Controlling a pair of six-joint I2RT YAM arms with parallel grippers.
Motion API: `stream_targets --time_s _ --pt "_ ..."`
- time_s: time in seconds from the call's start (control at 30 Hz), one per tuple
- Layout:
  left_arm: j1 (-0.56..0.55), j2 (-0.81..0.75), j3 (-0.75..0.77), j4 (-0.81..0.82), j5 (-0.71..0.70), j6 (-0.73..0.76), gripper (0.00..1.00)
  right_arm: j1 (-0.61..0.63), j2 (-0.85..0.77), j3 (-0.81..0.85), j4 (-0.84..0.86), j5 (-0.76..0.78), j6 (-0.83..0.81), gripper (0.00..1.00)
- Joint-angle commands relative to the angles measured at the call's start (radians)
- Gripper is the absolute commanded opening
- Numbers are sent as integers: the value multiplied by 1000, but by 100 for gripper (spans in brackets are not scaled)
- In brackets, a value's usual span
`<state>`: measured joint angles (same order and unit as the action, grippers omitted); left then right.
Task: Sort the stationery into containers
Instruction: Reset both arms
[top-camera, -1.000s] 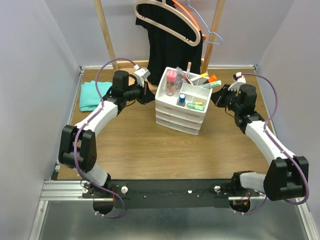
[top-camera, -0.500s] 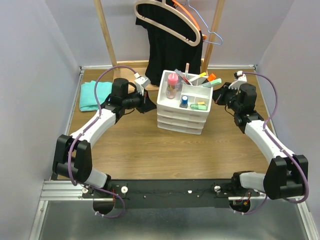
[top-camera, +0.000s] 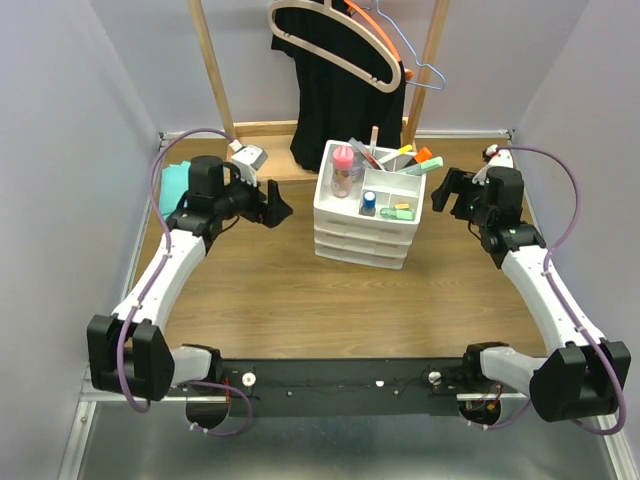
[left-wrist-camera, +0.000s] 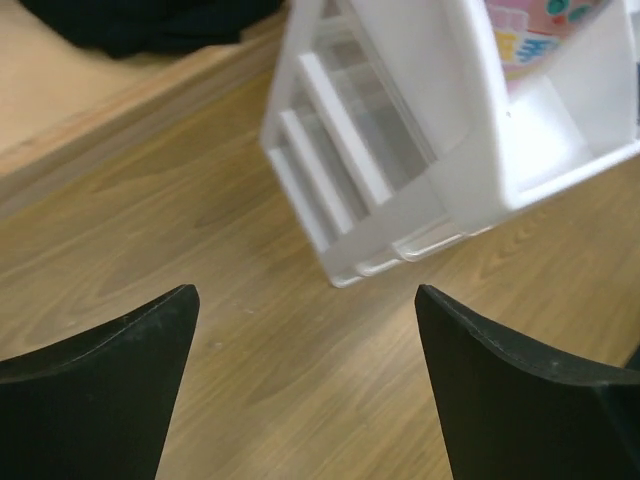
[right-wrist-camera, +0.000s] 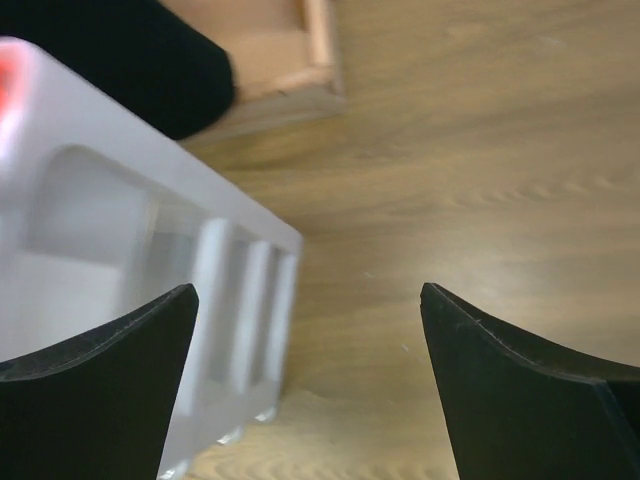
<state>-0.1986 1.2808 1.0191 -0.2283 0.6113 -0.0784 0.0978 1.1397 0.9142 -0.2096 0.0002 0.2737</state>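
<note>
The white organiser (top-camera: 362, 240) stands on the tabletop (top-camera: 300, 290) close to the middle of the far edge, a little toward the right side. It has three drawers, and on top there is a tray divided into compartments. In the far left compartment a clear bottle with a pink cap (top-camera: 343, 165) stands upright. A small tube with a blue cap (top-camera: 368, 203) stands in a compartment near the middle, and a green highlighter (top-camera: 400, 212) lies in the near right compartment. Several pens and markers (top-camera: 385, 155) lean in the far right part of the tray, together with an orange highlighter (top-camera: 425, 155). Their ends stick out over the rim.

The left gripper (top-camera: 278, 203) is above the tabletop, to the left of the organiser and apart from it. Its jaws are wide apart and nothing is between them. In the left wrist view the two black fingers (left-wrist-camera: 110, 380) frame bare wood and the organiser's drawers. The right gripper (top-camera: 441, 192) is to the right of the organiser, also apart from it. Its jaws are spread wide too and hold nothing. Its fingers (right-wrist-camera: 520, 390) show the organiser's side at the left and bare wood at the right.

A teal cloth (top-camera: 175, 178) lies by the far left corner, partly hidden by the left arm. On the tabletop along the far edge a wooden rack (top-camera: 210, 60) carries hangers (top-camera: 330, 45) and a black garment (top-camera: 345, 100).
</note>
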Motion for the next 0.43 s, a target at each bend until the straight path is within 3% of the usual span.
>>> stream_targets --time_s 0.0,0.13,0.4 --pt "51 -60 26 -79 -192 51 99 -4 20 46 -315 221 -74 100" --pt "116 -60 -5 -48 -243 8 99 -4 38 97 -451 279 -96 100" --pt "168 -38 -8 -9 -269 -15 99 -10 -3 120 -461 265 -110 100"
